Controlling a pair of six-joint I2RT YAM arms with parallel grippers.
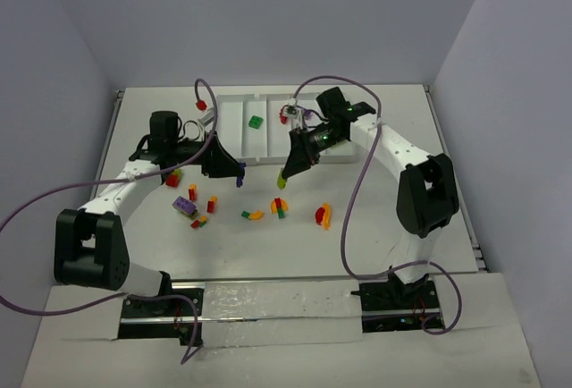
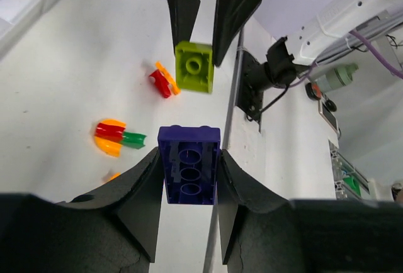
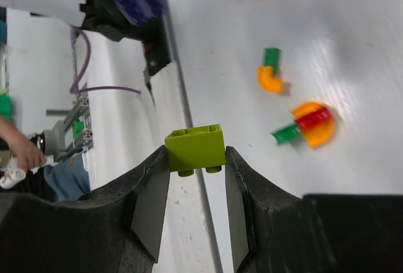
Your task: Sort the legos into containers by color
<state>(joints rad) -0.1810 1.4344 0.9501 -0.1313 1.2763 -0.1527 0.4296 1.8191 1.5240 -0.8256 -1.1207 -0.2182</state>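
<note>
My left gripper (image 1: 239, 176) is shut on a purple lego (image 2: 189, 171) and holds it above the table, just in front of the white tray (image 1: 234, 130). My right gripper (image 1: 282, 174) is shut on a lime green lego (image 3: 196, 148), held above the table close to the right of the left gripper; this lego also shows in the left wrist view (image 2: 194, 66). A dark green lego (image 1: 256, 122) lies in one tray compartment. Loose legos lie on the table: a purple one (image 1: 185, 207), red and orange ones (image 1: 322, 216) and a mixed cluster (image 1: 280, 206).
More small legos lie left of centre (image 1: 213, 203) and near the left arm's forearm (image 1: 172, 176). Purple cables loop over both arms. The tray stands at the back, close behind both grippers. Grey walls enclose the table on three sides.
</note>
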